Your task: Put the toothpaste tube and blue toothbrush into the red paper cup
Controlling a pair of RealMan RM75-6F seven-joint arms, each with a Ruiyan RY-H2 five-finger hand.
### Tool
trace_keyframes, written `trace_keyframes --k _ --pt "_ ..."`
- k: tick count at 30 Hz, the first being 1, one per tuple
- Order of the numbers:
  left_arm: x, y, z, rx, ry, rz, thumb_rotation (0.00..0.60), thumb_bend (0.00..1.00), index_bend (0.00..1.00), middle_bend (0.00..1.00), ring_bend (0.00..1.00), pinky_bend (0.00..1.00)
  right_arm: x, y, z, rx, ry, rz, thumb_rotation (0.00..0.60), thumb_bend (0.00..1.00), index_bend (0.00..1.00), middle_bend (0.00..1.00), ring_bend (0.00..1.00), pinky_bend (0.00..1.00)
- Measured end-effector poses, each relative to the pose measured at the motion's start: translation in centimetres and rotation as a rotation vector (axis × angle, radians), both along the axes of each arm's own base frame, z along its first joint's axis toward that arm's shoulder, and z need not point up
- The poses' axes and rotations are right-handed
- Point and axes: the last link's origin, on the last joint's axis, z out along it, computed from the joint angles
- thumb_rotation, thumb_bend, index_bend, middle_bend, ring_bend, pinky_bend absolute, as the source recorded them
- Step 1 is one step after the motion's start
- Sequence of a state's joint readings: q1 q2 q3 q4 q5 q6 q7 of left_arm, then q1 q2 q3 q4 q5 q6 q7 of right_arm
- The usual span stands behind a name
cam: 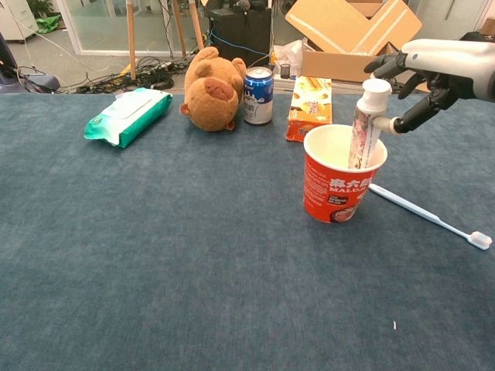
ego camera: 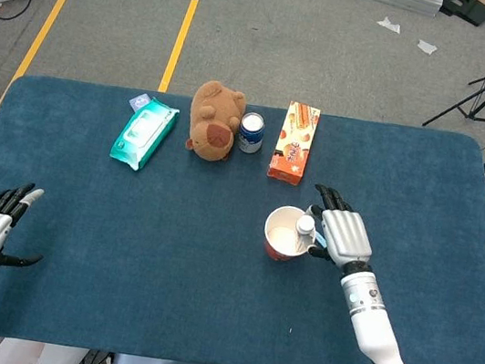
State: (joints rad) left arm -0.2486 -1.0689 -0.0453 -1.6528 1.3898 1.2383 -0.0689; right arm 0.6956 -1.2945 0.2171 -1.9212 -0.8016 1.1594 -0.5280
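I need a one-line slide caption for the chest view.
Right hand holds toothpaste tube upright in red cup; toothbrush lies on table.

The tube point(cam: 363, 127) is cap up, still being lowered into the red cup point(cam: 342, 183). The right hand point(cam: 433, 73) seems to pinch it just under the cap. The toothbrush point(cam: 428, 216) lies on the table point(cam: 193, 255) beside the cup.
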Motion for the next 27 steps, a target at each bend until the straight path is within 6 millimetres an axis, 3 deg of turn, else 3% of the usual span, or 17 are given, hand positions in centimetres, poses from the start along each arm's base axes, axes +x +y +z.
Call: trace_keyframes --k 27 --pt "-0.3 -0.1 0.2 0.001 -0.003 0.01 0.6 0.0 0.0 0.0 0.0 0.0 -0.4 -0.7 -3.2 0.056 0.053 -0.016 0.6 0.33 0.63 0.08 0.0 0.22"
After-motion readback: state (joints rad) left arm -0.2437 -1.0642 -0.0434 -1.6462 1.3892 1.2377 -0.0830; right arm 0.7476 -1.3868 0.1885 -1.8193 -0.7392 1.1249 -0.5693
